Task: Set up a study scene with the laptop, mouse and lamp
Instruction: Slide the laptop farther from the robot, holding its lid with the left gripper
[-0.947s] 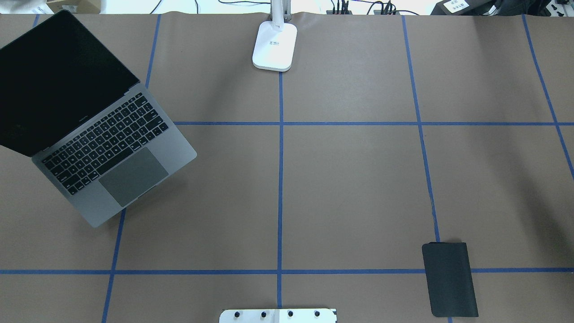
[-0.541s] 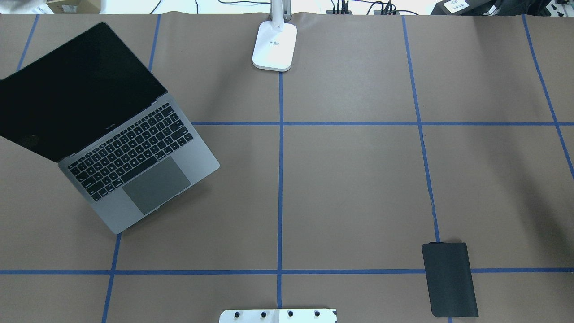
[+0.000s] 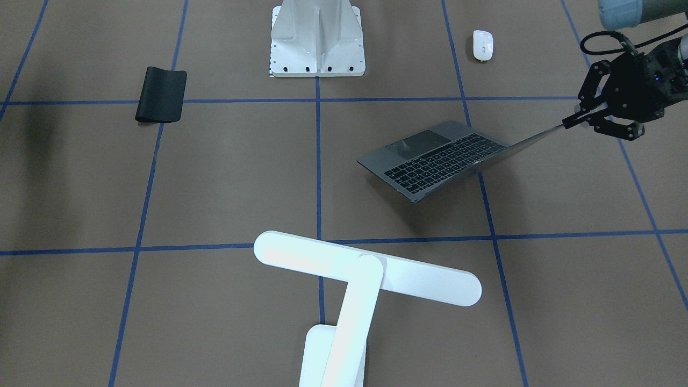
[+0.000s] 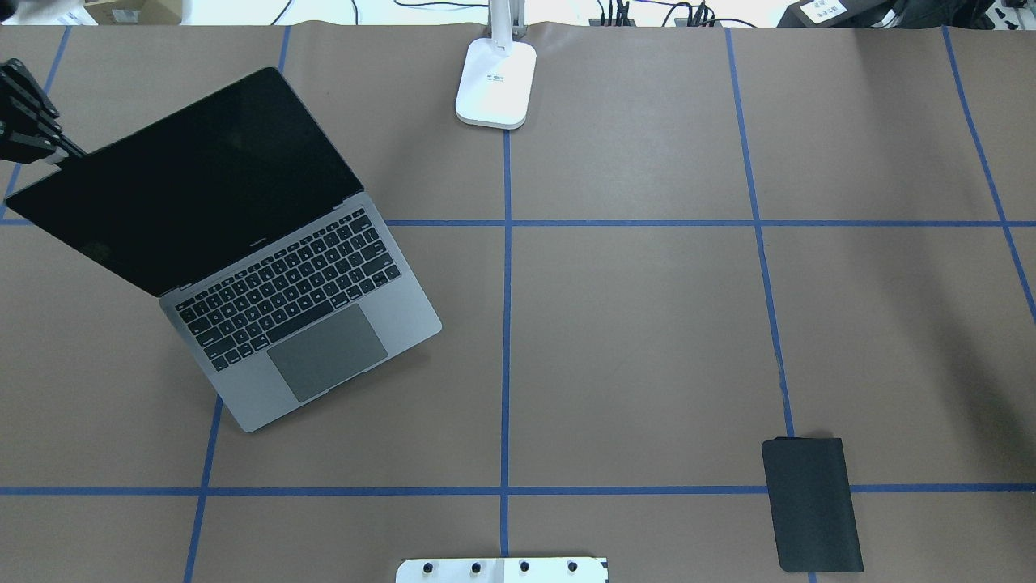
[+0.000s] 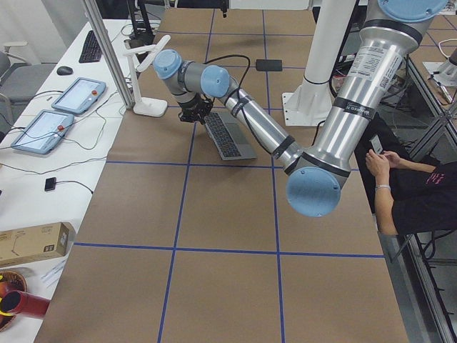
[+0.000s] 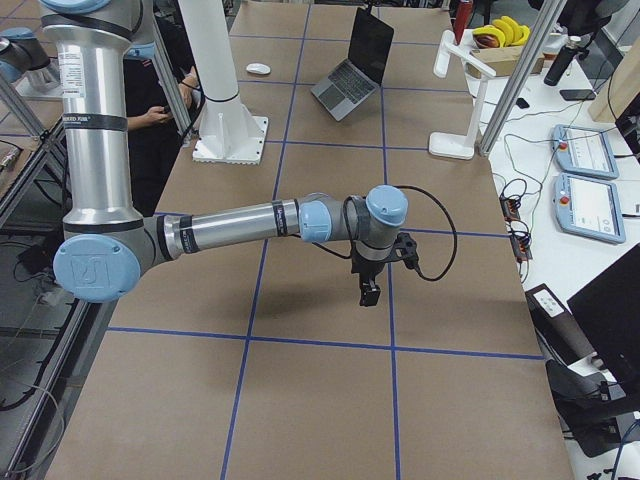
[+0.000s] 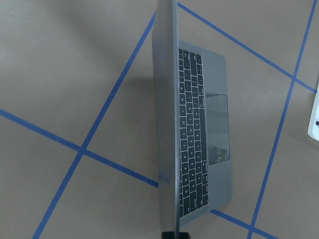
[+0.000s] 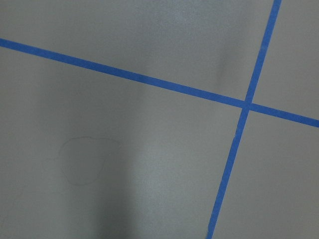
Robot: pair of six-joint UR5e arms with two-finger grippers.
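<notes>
Counted on the brown table (image 4: 647, 340), from the robot's side outward: one white ribbed pedestal (image 3: 317, 37), one black mouse pad (image 4: 812, 504), one mouse (image 3: 482, 44), one laptop (image 4: 299, 324), one lamp (image 3: 365, 274).

The mouse was seen near the pedestal, on the left arm's side, well apart from the pad. The laptop was noted farther out on that same side, opened, screen dark, skewed to the blue tape grid (image 4: 506, 324), a shadow thrown beneath its base. The left gripper (image 3: 578, 119) was found pinched onto an upper corner of the lid. The lamp was set at the far edge, its base on the centre line of the grid.

The right gripper (image 6: 370, 292) was held over bare table, pointed down; its jaws were wide open.
</notes>
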